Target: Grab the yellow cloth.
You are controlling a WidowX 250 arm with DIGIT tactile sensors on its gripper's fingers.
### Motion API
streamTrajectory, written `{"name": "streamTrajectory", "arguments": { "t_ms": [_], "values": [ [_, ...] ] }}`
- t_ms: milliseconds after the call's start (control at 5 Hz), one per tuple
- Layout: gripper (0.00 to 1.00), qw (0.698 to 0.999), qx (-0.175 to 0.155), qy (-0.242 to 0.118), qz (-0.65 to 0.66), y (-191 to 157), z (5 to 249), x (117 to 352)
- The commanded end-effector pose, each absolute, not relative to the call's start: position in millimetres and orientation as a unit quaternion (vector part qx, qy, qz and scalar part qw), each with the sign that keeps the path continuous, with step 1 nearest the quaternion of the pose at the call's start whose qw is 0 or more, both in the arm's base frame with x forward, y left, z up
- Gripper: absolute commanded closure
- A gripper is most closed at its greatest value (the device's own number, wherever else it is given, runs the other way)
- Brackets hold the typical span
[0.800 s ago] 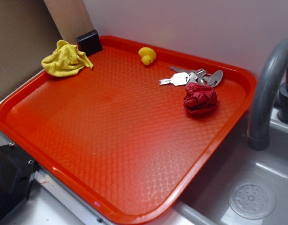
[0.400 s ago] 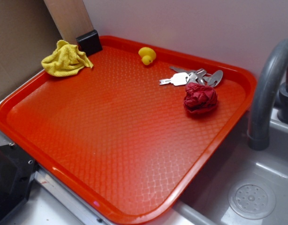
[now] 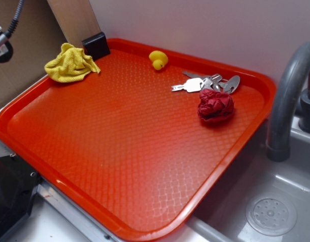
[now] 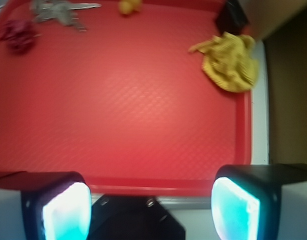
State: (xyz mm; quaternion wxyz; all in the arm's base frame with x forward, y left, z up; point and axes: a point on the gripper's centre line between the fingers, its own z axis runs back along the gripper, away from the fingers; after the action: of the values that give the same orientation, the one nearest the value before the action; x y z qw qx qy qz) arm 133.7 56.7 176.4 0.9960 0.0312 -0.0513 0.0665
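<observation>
The yellow cloth [image 3: 70,64] lies crumpled in the far left corner of the red tray [image 3: 119,146], partly on its rim. In the wrist view the yellow cloth [image 4: 231,62] is at the upper right, far ahead of my gripper [image 4: 151,210]. The gripper hangs over the tray's [image 4: 118,110] near edge, open, with nothing between its two glowing pads [image 4: 66,212]. In the exterior view only a bit of the arm with a cable [image 3: 1,45] shows at the upper left edge; the fingers are out of frame there.
On the tray lie a yellow rubber duck [image 3: 158,59], a bunch of keys [image 3: 205,83] and a dark red fabric ball [image 3: 215,107]. A black block [image 3: 97,45] stands right behind the cloth. A grey faucet [image 3: 286,101] and sink [image 3: 271,216] are on the right.
A piece of the arm with its cable has come into the exterior view at the upper left. The things on the tray have not moved.
</observation>
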Motion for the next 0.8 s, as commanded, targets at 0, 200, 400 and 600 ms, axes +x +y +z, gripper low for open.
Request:
{"name": "streamTrajectory", "arguments": {
  "t_ms": [0, 200, 400, 600],
  "values": [
    [0.0, 0.988, -0.013, -0.109, 0.105, 126, 130, 168],
    [0.0, 0.987, -0.044, -0.129, 0.086, 130, 121, 191],
    [0.0, 0.987, -0.044, -0.129, 0.086, 130, 121, 191],
    [0.0, 0.987, -0.044, -0.129, 0.086, 130, 121, 191]
  ]
}}
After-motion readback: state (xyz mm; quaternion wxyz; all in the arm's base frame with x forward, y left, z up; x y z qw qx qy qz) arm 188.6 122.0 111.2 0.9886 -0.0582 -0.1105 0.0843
